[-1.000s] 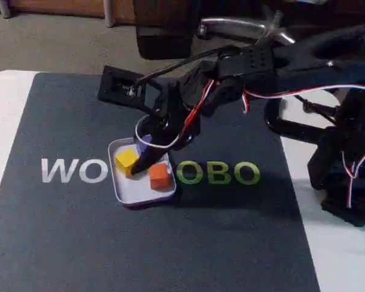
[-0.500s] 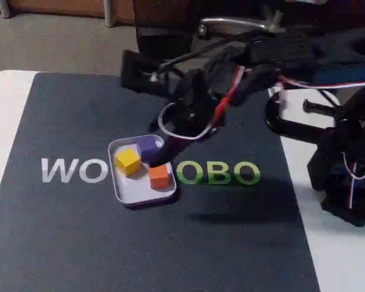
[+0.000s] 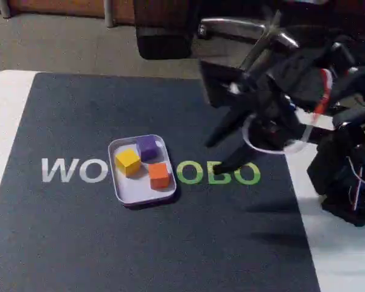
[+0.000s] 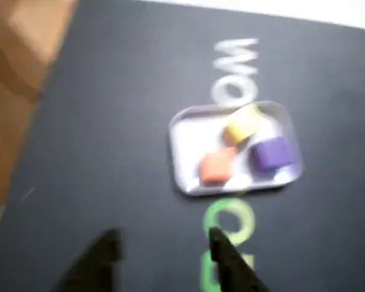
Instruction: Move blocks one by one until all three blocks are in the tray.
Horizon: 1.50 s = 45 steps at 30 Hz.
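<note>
The pale tray [image 3: 122,191] [image 4: 181,159] lies on the dark mat between the printed letters. Inside it sit three blocks: yellow [image 3: 128,161] [image 4: 243,125], purple [image 3: 148,147] [image 4: 272,152] and orange [image 3: 159,175] [image 4: 216,166]. My gripper [image 3: 213,156] [image 4: 164,243] hovers open above the mat to the right of the tray in the fixed view, well apart from it, with nothing between its black fingers [image 3: 226,125]. In the blurred wrist view the two fingertips [image 4: 108,243] show at the bottom edge, below the tray.
A dark mat [image 3: 73,243] with white and green lettering [image 3: 216,173] covers most of the white table [image 3: 3,115]. The arm's black base [image 3: 347,182] stands at the right edge. A chair base [image 3: 170,30] is behind the table.
The gripper has lifted away from the tray and swung right, empty and open. The purple block, earlier under the fingers, now sits uncovered in the tray beside the other two.
</note>
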{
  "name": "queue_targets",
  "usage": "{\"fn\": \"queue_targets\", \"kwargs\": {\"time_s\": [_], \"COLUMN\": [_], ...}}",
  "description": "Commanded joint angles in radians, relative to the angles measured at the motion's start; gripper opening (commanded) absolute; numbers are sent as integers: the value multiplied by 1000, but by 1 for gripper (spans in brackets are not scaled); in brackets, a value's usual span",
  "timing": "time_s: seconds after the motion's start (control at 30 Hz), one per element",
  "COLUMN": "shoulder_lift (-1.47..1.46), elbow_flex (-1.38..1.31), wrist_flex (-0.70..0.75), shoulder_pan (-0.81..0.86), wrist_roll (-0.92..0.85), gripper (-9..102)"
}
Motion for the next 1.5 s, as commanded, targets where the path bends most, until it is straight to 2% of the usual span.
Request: {"fn": "queue_targets", "kwargs": {"time_s": [0.0,0.07,0.27,0.43,0.53,0.7,0.8,0.9,0.97,1.47], "shoulder_lift": [72,44,112,465,736,736,738,738,738,738], "elbow_flex": [32,25,149,420,574,675,676,678,678,678], "wrist_flex": [38,69,106,129,252,275,360,357,359,362], "shoulder_pan": [-57,-86,-166,-209,-221,-224,-261,-314,-354,-344], "wrist_roll": [12,35,38,34,8,-11,15,74,74,66], "gripper": [-3,-8,-8,-8,-8,-8,-8,-4,2,2]}}
